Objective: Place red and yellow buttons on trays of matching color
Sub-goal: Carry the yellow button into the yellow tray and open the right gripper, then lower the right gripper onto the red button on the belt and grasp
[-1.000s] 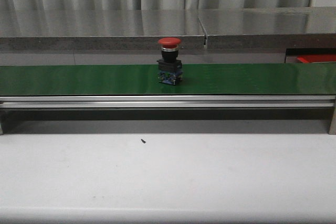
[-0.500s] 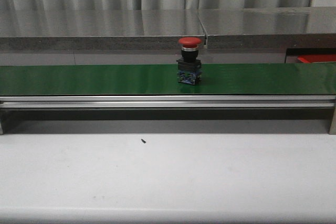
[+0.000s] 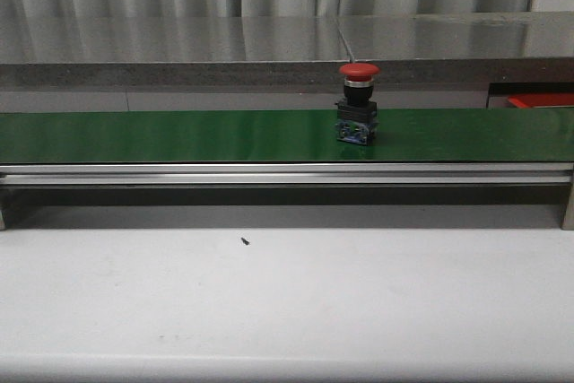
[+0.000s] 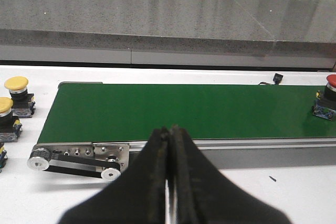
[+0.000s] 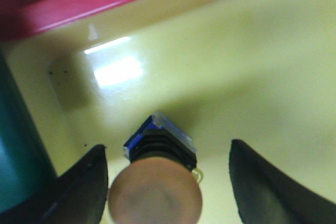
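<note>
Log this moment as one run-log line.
red-capped push button upright on green conveyor belt | left tool shut, empty | right tool open around button in yellow tray

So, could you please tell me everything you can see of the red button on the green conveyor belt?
The red button stands upright on the green conveyor belt, right of centre in the front view. It has a domed red mushroom cap, seemingly plastic, over a silvery ring and black collar, on a dark blocky base with bluish parts at the bottom. Only the belt touches it; no tool is near it. The left wrist view shows it on the belt at the picture's right edge.
</note>
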Robot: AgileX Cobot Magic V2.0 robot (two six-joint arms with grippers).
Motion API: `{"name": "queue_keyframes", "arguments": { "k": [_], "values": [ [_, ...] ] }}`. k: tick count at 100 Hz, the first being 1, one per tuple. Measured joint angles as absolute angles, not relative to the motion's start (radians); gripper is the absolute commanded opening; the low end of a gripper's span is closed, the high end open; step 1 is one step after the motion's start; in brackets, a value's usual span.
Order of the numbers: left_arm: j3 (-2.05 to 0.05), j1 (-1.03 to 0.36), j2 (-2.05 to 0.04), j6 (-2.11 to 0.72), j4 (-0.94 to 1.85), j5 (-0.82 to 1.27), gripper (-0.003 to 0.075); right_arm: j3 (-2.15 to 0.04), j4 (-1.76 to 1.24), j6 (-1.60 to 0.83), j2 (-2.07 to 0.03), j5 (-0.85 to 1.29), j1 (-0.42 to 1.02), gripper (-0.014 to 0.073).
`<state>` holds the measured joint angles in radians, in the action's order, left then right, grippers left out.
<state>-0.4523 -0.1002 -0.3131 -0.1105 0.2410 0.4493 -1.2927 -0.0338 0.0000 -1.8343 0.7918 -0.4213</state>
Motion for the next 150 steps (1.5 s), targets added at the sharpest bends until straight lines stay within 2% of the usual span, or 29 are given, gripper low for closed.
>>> {"name": "queue_keyframes", "arguments": {
  "k": [28,69,101,126,150],
  "values": [
    [-0.452,-0.1,-0.313,-0.111,0.241,0.449,-0.0019,-1.279,-0.053,-0.078,-1.646,0.795,-0.372,0.0502],
    [-0.452,-0.1,-0.313,-0.111,0.241,0.449,-0.0019,-1.12,-0.093,-0.22,-1.386,0.793,-0.128,0.0502],
    [-0.452,-0.1,-0.313,-0.111,0.241,0.449,-0.0019,-1.107,-0.125,-0.292,-1.442,0.731,0.043,0.0503],
    [-0.452,-0.1,-0.313,-0.111,0.241,0.449,-0.0019,-1.214,-0.133,-0.299,-1.57,0.757,0.082,0.0555],
    [-0.452,-0.1,-0.313,-0.111,0.241,0.449,-0.0019,-1.33,-0.156,-0.309,-1.672,0.792,0.103,0.0556]
  ]
}}
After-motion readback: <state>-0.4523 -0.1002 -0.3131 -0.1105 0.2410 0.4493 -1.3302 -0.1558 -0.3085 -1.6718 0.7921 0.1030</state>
